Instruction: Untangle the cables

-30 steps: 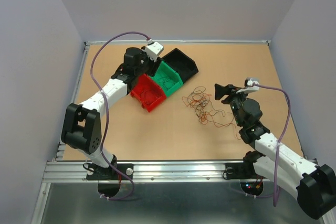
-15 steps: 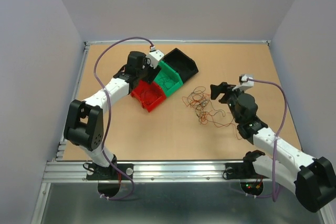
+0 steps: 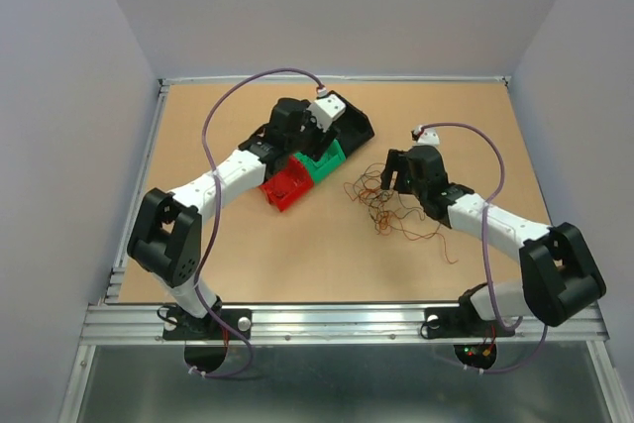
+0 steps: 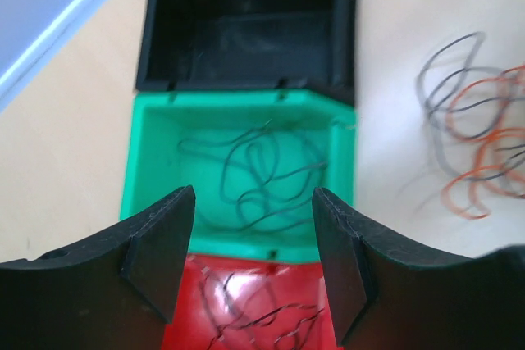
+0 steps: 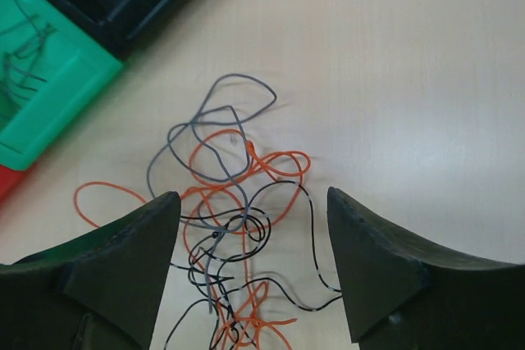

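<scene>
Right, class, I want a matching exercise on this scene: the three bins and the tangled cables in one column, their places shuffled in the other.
Column A
1 black bin
2 green bin
3 red bin
4 tangled cables

Column B
a middle of the bin row
b loose on the table
c near end of the bin row
d far end of the bin row

Pairs: 1-d, 2-a, 3-c, 4-b

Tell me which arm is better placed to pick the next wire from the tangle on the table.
Right. The right gripper hangs open directly over the tangle of wires; the left gripper is open above the green bin, away from the tangle.
</scene>
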`<action>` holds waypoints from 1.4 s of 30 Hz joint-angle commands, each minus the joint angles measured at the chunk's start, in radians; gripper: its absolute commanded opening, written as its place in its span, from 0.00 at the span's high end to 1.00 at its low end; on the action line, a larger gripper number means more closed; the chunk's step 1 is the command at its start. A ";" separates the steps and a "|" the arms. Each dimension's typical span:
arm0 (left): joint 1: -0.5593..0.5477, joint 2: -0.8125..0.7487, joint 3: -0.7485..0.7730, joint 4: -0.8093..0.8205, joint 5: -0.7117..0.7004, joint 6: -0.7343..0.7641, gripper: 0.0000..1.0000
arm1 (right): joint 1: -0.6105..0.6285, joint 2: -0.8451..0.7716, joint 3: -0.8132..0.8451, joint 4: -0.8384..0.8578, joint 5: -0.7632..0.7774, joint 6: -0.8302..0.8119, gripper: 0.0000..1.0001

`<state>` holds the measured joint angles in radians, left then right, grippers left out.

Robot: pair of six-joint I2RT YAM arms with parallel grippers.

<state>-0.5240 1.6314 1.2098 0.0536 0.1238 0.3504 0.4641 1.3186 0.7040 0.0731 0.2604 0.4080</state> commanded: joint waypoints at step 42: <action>-0.083 -0.458 -0.469 0.476 0.477 -0.001 0.25 | -0.001 -0.397 -0.175 0.338 -0.769 -0.150 0.99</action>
<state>-0.6025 1.2358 0.7506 0.4408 0.5034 0.3393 0.4641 0.9455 0.5438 0.3534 -0.3981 0.2832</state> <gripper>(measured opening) 0.750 0.013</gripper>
